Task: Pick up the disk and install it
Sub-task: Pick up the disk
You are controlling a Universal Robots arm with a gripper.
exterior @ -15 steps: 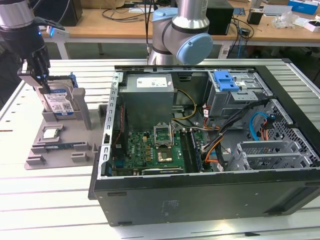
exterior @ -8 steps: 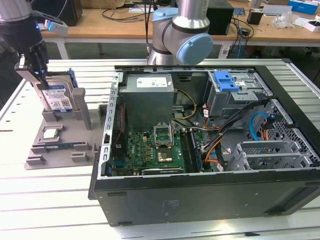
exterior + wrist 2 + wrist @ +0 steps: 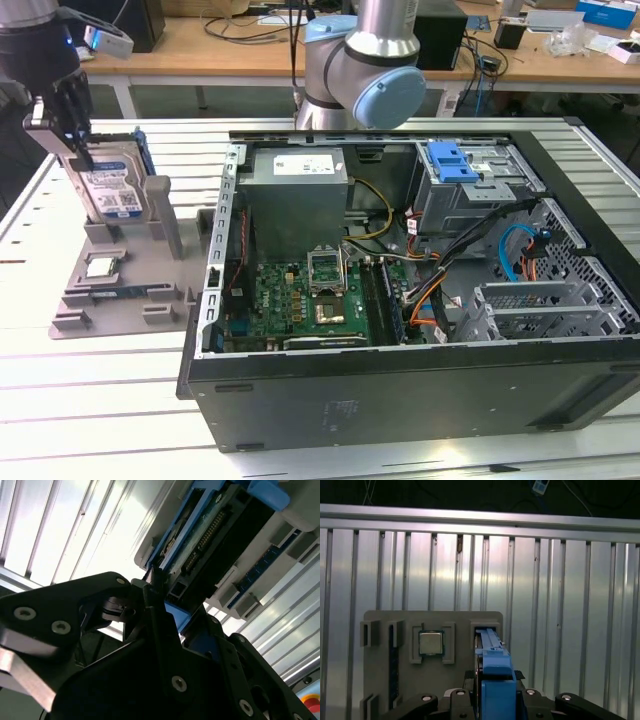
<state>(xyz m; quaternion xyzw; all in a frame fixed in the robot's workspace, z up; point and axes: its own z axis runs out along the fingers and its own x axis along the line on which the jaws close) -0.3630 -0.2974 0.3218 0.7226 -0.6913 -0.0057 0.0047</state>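
Observation:
The disk (image 3: 112,188) is a silver-grey hard drive with a white-and-blue label in a blue carrier. It stands on edge in a slot of the grey holder plate (image 3: 120,290) at the exterior view's left. My gripper (image 3: 72,140) reaches down over its upper corner, with a black finger on each side, shut on the disk. In the first wrist view the blue carrier edge of the disk (image 3: 492,655) runs between the fingers of my gripper (image 3: 496,692), over the holder plate (image 3: 455,622). The second wrist view shows the disk's underside and connector (image 3: 200,535) just beyond my gripper (image 3: 160,600).
A small square CPU chip (image 3: 103,266) lies in a recess of the holder, beside the disk slot (image 3: 430,643). The open computer case (image 3: 400,280) lies to the exterior view's right, with a grey drive cage and blue latch (image 3: 452,162) at its back. The arm's base (image 3: 365,60) stands behind the case.

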